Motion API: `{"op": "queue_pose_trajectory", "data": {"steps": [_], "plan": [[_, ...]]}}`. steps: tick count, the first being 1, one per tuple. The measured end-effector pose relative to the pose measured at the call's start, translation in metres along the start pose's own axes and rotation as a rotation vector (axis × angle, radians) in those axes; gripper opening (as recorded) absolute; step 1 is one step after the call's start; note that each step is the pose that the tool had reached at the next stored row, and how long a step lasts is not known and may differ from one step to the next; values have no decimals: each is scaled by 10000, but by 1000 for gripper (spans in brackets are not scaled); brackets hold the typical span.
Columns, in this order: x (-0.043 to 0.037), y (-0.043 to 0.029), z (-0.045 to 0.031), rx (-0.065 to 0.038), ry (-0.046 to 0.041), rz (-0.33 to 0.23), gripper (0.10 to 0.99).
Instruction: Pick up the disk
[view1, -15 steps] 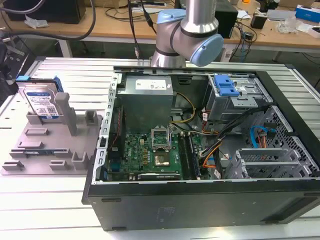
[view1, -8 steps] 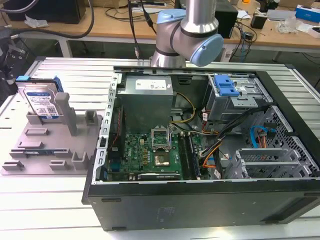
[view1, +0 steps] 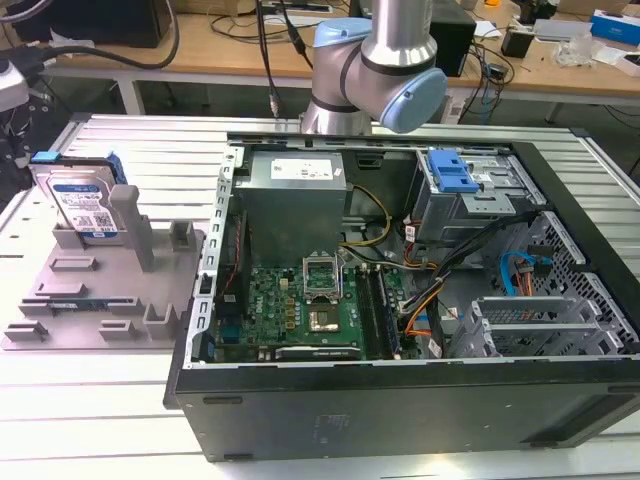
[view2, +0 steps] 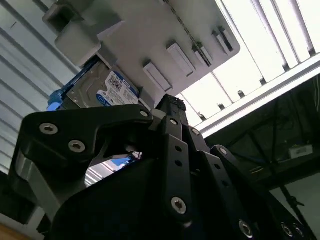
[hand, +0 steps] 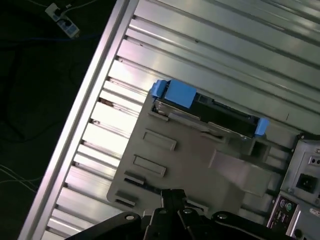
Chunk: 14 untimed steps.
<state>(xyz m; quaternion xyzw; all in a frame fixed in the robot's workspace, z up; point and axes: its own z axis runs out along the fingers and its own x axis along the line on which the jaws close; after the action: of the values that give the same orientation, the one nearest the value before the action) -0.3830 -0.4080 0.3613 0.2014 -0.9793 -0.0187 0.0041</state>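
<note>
The disk (view1: 85, 205) stands on its edge at the far corner of the grey fixture plate (view1: 90, 300), at the exterior view's left. It is silver with a blue-and-white label and blue side rails. The first wrist view looks down on the disk's (hand: 205, 112) top edge and the plate (hand: 190, 155) from well above. My gripper (hand: 172, 200) hangs over the plate's near side, apart from the disk and touching nothing. In the second wrist view the labelled face of the disk (view2: 100, 90) shows beyond the black gripper (view2: 170, 165).
An open computer case (view1: 400, 280) lies right of the plate, with a blue drive-bay latch (view1: 450, 172) inside. Its rear corner (hand: 300, 180) borders the plate. The arm (view1: 380, 60) rises behind the case. Both rest on a slatted metal table (view1: 150, 140), whose edge (hand: 100, 85) drops to dark floor.
</note>
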Motion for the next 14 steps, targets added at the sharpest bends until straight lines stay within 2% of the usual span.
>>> {"op": "queue_pose_trajectory", "data": {"steps": [1, 4, 12, 14], "plan": [[0, 0, 0, 0, 7, -174, 106], [0, 0, 1, 1, 53, -1350, 106], [0, 0, 2, 1, 118, -3073, 106], [0, 0, 3, 1, 146, -3796, 106]]}}
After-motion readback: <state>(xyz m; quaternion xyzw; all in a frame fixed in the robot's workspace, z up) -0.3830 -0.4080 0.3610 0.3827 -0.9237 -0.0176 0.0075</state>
